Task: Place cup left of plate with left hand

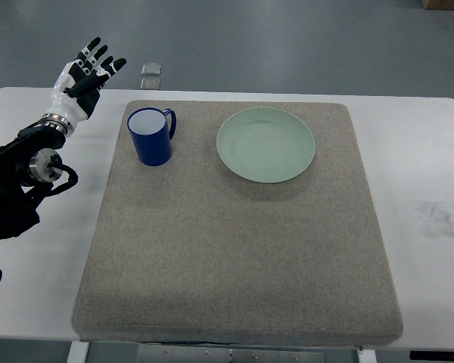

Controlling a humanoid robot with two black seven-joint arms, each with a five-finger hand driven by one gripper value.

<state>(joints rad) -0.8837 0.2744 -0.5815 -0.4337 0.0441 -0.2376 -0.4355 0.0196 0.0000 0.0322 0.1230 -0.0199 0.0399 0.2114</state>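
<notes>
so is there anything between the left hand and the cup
Nothing stands between them. In the top view the open left hand and the blue cup are separated only by bare white table and the edge of the grey mat.

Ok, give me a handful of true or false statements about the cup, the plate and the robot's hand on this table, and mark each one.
1. The blue cup stands upright on the grey mat. True.
2. The cup sits to the right of the green plate. False: it is to the plate's left, with a gap between them.
3. The left hand is gripping the cup. False: the hand is open, fingers spread, off to the left of the mat over the white table and apart from the cup.
4. The plate has nothing on it. True.
5. The cup's handle points toward the plate. True, roughly: it sits on the cup's upper right side.
</notes>
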